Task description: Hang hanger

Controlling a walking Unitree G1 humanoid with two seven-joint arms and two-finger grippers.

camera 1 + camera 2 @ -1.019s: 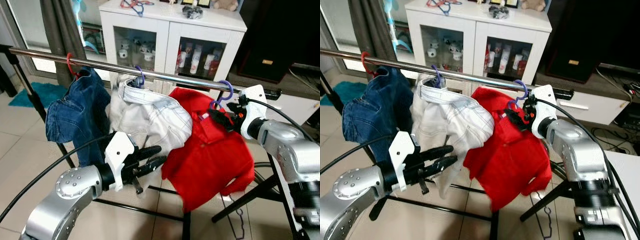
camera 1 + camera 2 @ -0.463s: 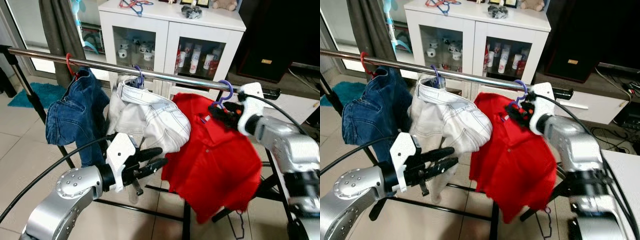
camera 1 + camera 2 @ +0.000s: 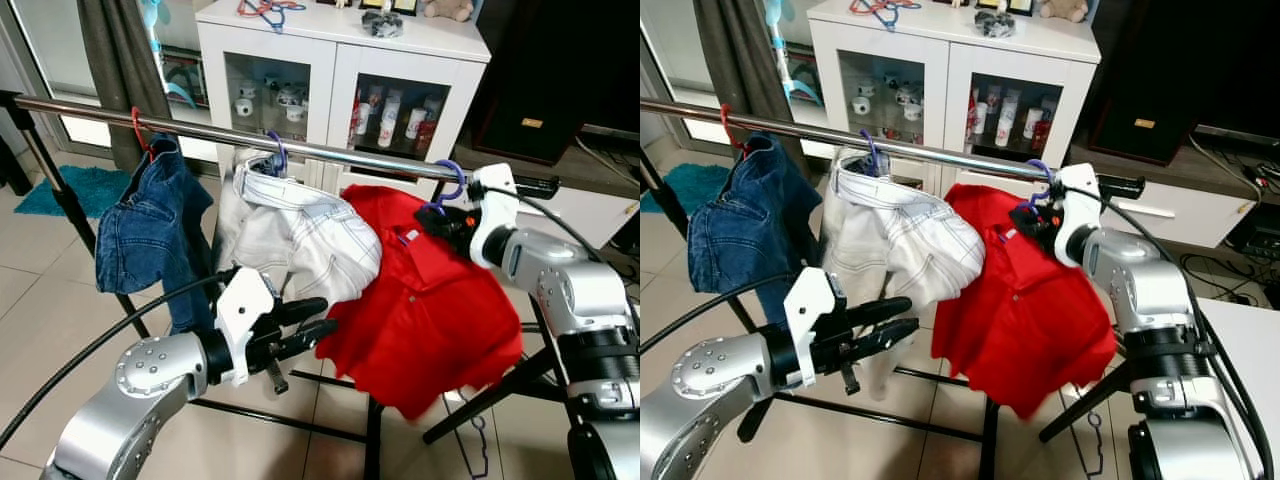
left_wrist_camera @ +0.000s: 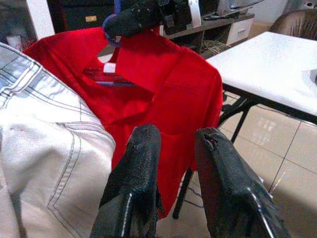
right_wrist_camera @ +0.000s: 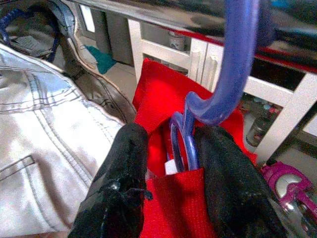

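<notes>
The purple hanger (image 5: 233, 74) carries a red polo shirt (image 3: 430, 300), and its hook curls over the shiny metal rail (image 3: 250, 140) near that rail's right end, with the neck dropping down from the hook into the shirt's collar. The plastic is smooth and round in section; the hook is a tight bend, and below it a thinner purple loop runs down between the two black fingers (image 5: 124, 168) of the right gripper (image 3: 445, 220). Those fingers stand on either side of the hanger's neck at the collar, close to it; whether they actually press on it cannot be told. The shirt hangs from there in soft folds, slanting down and away below the fingers.

Beside the red shirt on the same rail, a pale, stitched denim garment (image 3: 300, 230) hangs from another purple hook (image 3: 281, 152), and further along a dark blue denim garment (image 3: 150, 240) hangs from a red hook (image 3: 140, 130).

The left gripper (image 3: 300, 325) is held low in front of the pale denim, its fingers slightly apart and holding nothing, pointing toward the red shirt's lower edge.

Behind the rail stands a white cabinet (image 3: 330, 50) with glass doors.
</notes>
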